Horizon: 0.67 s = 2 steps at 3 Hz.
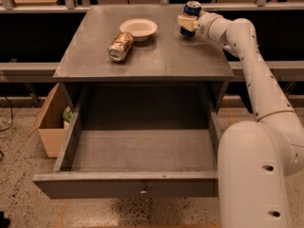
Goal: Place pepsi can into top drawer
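There, near the far right corner of the table (pixel 156 61), the pepsi can (pixel 192 7) stood upright, with the gripper (pixel 186 23) set against its lower half. Only the can's silver top and upper blue band showed above the gripper. The gripper had not yet closed on the can, and whether the can's base touched the tabletop could not be told. The white arm (pixel 251 65) hid the front right corner of the top drawer (pixel 128 186), which stood wide open below the tabletop's front edge. A brown-gold can (pixel 120 46) lay on its side by a white bowl (pixel 138 28), well left of the pepsi can.
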Motion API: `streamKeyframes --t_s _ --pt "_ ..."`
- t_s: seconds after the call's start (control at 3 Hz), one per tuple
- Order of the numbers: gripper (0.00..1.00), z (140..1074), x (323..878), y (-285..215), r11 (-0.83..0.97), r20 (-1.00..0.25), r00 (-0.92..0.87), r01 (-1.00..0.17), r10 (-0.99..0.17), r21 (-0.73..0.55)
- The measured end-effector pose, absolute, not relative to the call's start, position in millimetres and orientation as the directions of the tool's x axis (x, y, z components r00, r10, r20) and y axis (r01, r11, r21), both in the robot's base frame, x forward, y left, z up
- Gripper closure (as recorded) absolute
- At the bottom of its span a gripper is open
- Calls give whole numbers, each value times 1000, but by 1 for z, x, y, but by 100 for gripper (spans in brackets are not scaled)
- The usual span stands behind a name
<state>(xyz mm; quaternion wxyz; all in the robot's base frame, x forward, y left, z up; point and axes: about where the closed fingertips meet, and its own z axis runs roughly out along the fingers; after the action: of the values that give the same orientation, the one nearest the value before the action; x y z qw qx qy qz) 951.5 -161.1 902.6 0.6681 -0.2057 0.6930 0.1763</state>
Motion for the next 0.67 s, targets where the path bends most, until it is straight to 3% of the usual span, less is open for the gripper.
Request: streamKeyframes --t_s 0.33,0.67 --pt "95 928 914 -161 778 -998 30 -626 -49 -57" --pt "100 945 867 -160 698 -996 34 -711 -84 -83"
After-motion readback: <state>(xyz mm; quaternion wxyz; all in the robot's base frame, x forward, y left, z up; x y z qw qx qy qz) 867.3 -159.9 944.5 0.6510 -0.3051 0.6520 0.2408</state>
